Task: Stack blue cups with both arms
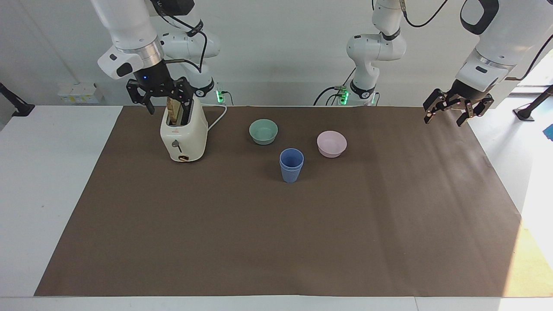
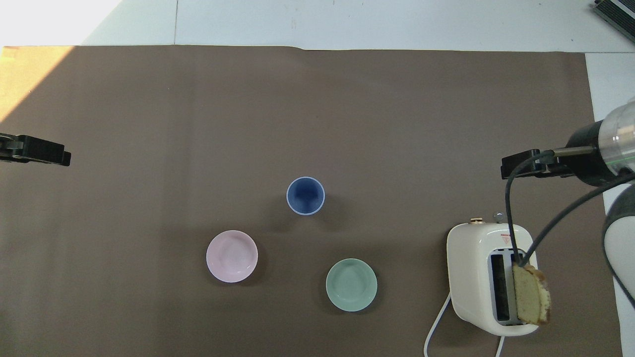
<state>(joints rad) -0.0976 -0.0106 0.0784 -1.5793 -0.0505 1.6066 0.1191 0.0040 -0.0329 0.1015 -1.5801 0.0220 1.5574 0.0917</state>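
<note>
The two blue cups (image 1: pixel 291 165) stand nested one in the other as a single upright stack near the middle of the brown mat; the stack also shows in the overhead view (image 2: pixel 305 196). My right gripper (image 1: pixel 168 108) hangs open and empty in the air just beyond the toaster's lever end, and it also shows in the overhead view (image 2: pixel 521 166). My left gripper (image 1: pixel 443 121) hangs open and empty over the mat's edge at the left arm's end, and it also shows in the overhead view (image 2: pixel 44 151). Both grippers are well away from the cups.
A cream toaster (image 1: pixel 183 134) with a slice of bread (image 2: pixel 531 293) in one slot stands at the right arm's end. A green bowl (image 1: pixel 263 131) and a pink bowl (image 1: pixel 332 143) sit nearer to the robots than the cups.
</note>
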